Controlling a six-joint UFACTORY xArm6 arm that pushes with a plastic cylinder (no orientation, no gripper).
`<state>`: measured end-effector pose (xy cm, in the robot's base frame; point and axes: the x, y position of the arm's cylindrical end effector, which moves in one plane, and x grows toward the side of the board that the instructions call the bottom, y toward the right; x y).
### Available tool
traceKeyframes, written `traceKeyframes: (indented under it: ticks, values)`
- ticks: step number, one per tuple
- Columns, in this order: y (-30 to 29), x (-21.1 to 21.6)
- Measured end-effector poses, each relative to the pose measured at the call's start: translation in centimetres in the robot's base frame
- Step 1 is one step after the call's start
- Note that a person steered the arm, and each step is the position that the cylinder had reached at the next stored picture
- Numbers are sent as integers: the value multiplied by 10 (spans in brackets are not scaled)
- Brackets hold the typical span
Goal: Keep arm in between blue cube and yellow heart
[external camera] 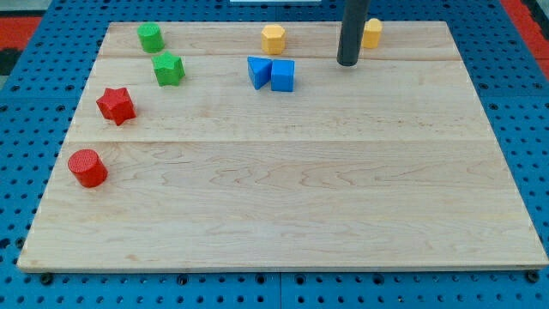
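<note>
The blue cube [283, 75] sits near the view's top centre, touching a second blue block [258, 70] on its left. A yellow block [372, 33], partly hidden behind the rod so its shape is unclear, lies at the view's top right. Another yellow block, hexagon-like [273, 39], lies above the blue blocks. My tip [347, 63] rests on the board to the right of the blue cube and just below-left of the half-hidden yellow block, between the two.
A green cylinder [151, 37] and a green star [169, 69] lie at the view's top left. A red star [116, 106] and a red cylinder [87, 167] lie along the left side. The wooden board [283, 206] sits on a blue pegboard.
</note>
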<state>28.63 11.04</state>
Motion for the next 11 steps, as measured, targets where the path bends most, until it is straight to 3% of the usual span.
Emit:
traceKeyframes:
  ticks: [7, 11]
  values:
    - [7, -13]
    - [-22, -22]
